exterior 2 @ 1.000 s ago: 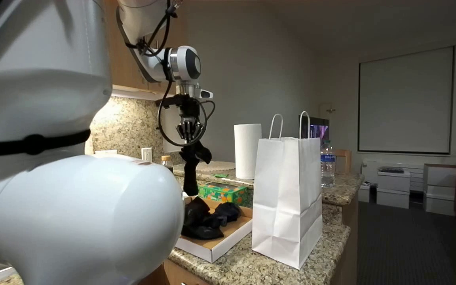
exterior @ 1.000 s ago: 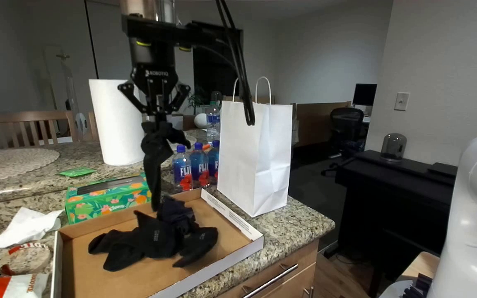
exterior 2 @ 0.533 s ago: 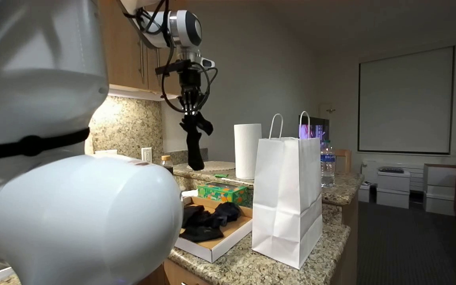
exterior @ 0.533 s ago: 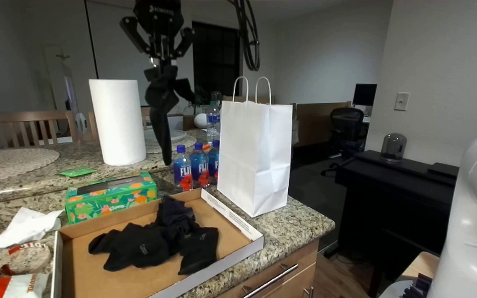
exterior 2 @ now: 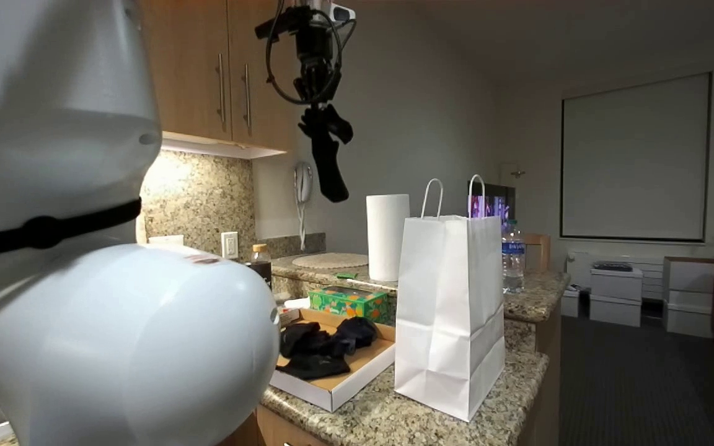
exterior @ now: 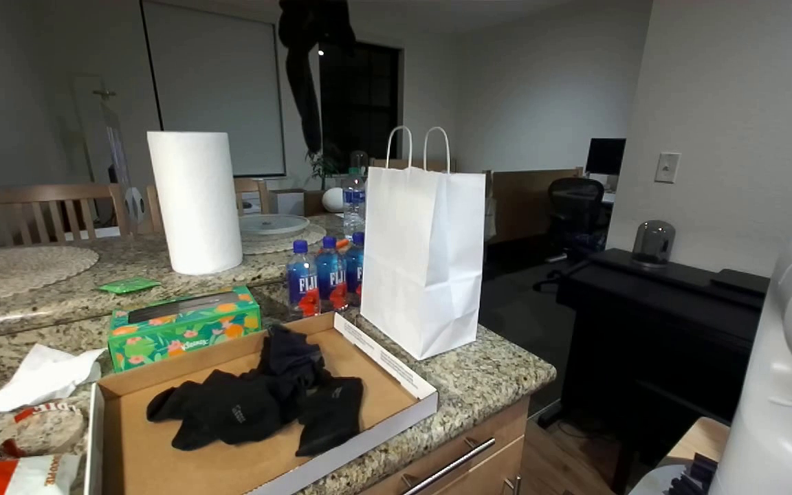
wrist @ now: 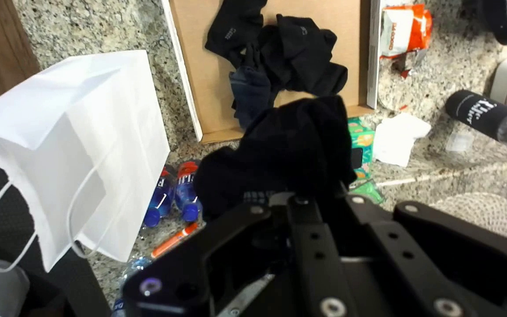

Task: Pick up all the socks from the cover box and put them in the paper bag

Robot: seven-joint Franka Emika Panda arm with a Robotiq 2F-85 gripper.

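Higher now than half a second ago are the claw (exterior 2: 315,102) and the black sock (exterior 2: 328,162) it carries; in both exterior views the sock also hangs farther toward the side where the paper bag (exterior 2: 434,322) stands. Below the claw, the bag, the cover box (exterior: 124,454) and the other socks (exterior: 238,412) are placed as they were then. The jaws are pinched together on the sock, its fabric bunched where they meet; a long end hangs beneath the claw, slanting a little toward the bag's side in both exterior views, and a shorter lobe juts out just under the grip. Whether a second sock is caught up in that bunch, I cannot tell. Well below the claw, the cover box rests on the granite counter (exterior: 485,378), with the other socks in a dark heap on its floor, well apart from the held one. In the wrist view that heap lies beyond the claw, while the bag stands upright to the left of the claw and lower than it, handles raised. Also lower than the claw are the green tissue box (exterior: 186,326), just beside the cover box; the blue-capped bottles (exterior: 303,282), between the tissue box and the bag; and the white paper towel roll (exterior 2: 388,238), upright on the raised ledge (exterior: 131,258).
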